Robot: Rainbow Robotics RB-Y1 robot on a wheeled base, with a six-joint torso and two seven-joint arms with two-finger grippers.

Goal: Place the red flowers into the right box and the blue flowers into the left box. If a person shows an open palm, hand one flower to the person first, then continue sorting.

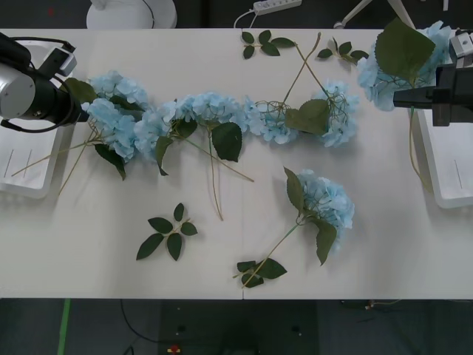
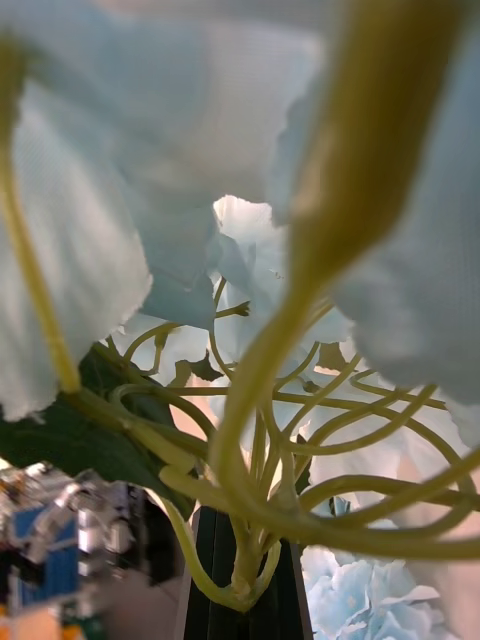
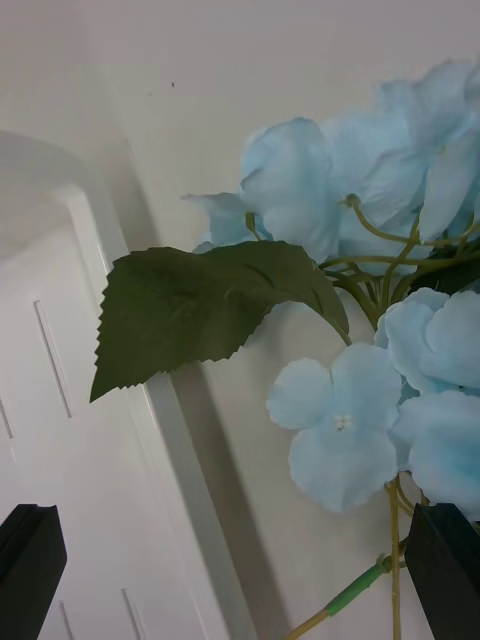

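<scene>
Hovering at nine o'clock over the left box [image 1: 26,174], the left gripper [image 3: 240,560] has its black fingers [image 3: 28,555] spread, released beside the blue flowers [image 1: 222,118] strewn across the white tabletop [image 1: 96,266]; these stems look light and floppy, with papery petals and serrated fabric leaves, best taken on the stiff stalk below the head. At three o'clock the right gripper [image 1: 414,96] grasps one stem [image 2: 245,540] above the right box [image 1: 454,188].

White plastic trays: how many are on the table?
2. The left white plastic tray sits at the table's left edge, the right white plastic tray at its right edge; both are partly covered.
</scene>
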